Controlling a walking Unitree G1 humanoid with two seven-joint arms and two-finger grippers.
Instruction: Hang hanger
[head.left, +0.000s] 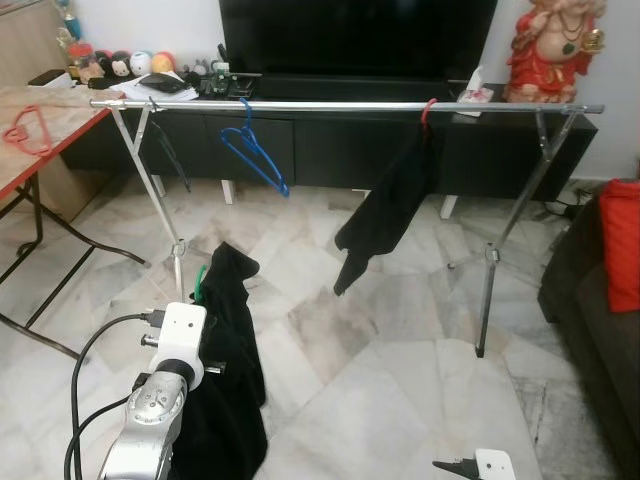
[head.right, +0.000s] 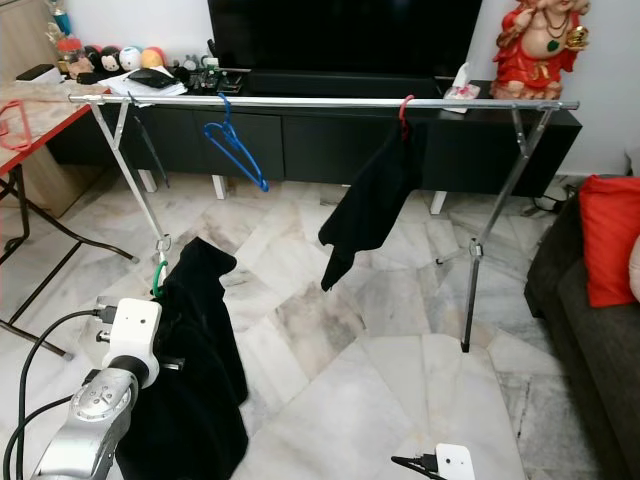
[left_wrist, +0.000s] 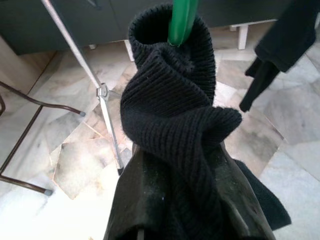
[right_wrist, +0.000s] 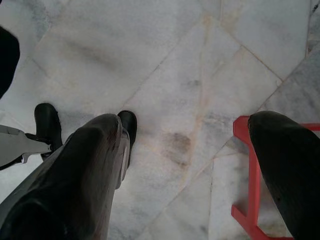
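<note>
**Left gripper holding a garment on a green hanger, short of the rail**

Nearest, the left gripper (left_wrist: 180, 200) is clamping a black knit garment (head.left: 225, 350) from whose collar a green hanger (left_wrist: 181, 20) is poking; both are sitting low, well below the rail. The right gripper (right_wrist: 185, 165) is hanging idle over the marble floor (head.left: 400, 350), fingers spread wide, gripping nothing. Farther off, the metal drying rack (head.left: 350, 105) is carrying a blue hanger (head.left: 252, 150) and a red hanger (head.left: 429, 108) with a dark garment (head.left: 385, 215).

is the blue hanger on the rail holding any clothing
No, the blue hanger hangs bare on the rail, while the black garment hangs from a red hanger.
</note>
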